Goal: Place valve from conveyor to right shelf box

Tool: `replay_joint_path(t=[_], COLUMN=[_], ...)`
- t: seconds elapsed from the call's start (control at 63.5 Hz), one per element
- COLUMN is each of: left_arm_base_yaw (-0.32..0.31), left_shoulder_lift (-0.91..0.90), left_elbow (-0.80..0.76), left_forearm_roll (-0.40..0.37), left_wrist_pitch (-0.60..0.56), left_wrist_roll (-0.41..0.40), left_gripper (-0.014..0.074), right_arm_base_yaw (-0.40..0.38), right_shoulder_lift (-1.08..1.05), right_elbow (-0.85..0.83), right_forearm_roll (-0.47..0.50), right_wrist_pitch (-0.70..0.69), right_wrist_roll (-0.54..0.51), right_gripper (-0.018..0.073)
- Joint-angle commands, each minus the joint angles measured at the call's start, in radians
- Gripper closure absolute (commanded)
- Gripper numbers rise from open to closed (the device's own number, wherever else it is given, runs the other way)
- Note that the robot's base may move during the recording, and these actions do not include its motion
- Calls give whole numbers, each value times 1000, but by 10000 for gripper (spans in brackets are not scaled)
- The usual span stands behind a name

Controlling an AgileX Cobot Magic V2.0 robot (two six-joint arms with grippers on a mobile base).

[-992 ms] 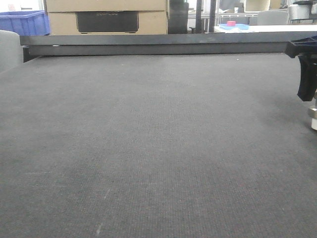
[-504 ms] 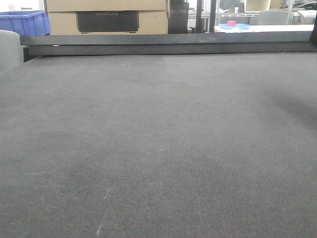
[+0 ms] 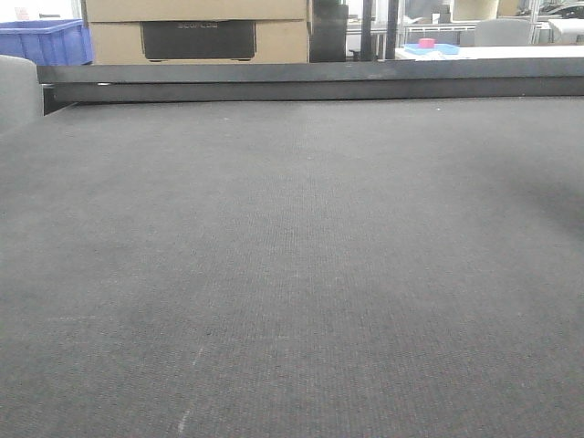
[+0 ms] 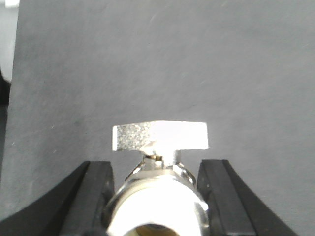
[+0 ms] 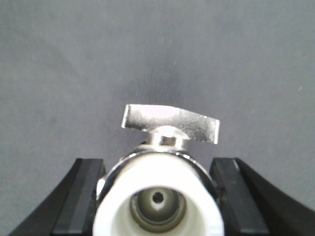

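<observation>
The conveyor [image 3: 292, 255] is a wide dark grey woven belt with a long black rail [image 3: 310, 80] along its far edge; no valve or gripper shows in the front view. In the left wrist view my left gripper [image 4: 156, 196] is shut on a silvery valve [image 4: 158, 135], its flat lever pointing away, held above the belt [image 4: 157, 59]. In the right wrist view my right gripper [image 5: 156, 196] is shut on a second valve [image 5: 170, 123] with a white open end and a silvery lever, also above the belt [image 5: 157, 49]. Black fingers [image 5: 81, 196] flank each body.
Behind the rail stand cardboard boxes [image 3: 196, 27], a blue bin [image 3: 46, 41] at the far left, and a table with a pink object [image 3: 426, 44]. A grey rounded part [image 3: 16, 91] sits at the belt's left edge. The shelf box is out of view.
Earlier the right gripper with a valve hung at the right edge of the front view; it has left that view since. The belt looks unchanged.
</observation>
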Motion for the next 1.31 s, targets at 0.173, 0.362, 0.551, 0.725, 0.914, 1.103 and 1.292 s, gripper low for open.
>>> replay_joint_path(t=[0.173,0.362,0.551,0.725,0.914,1.103,1.292], left_arm_base_yaw=[-13,-13,-13,-13,-13,-13,-13], left_shoulder_lift=[-39,-31,-31,-31,-31,-31,-31], left_elbow=[-16,-16,-16,-16,-16,-16,-16], left_forearm_roll=[11,11,11,11,11,11,11], left_wrist_pitch=[-18,-18,-18,-18,-63,-121,-218], left_wrist_roll=[-17,-17,-17,-17,-17,-17,-17], left_gripper=[708,708,708,708,708,708,708], right_arm_base_yaw=[-2,-2,-2,-2,-2,-2,-2], right_shoulder_lift=[-31,-31,-31,-31,-31,-31,-31], right_elbow=[-77,-79,-79,-79,-79,-79,-79], right_forearm_roll=[-6,-6,-6,-6,-6,-6,-6], right_wrist_pitch=[-23,-32,-81,-90,-90,-90,-191], right_wrist_roll=[0,0,0,0,0,0,0], right_gripper=[711,711,711,711,711,711,711])
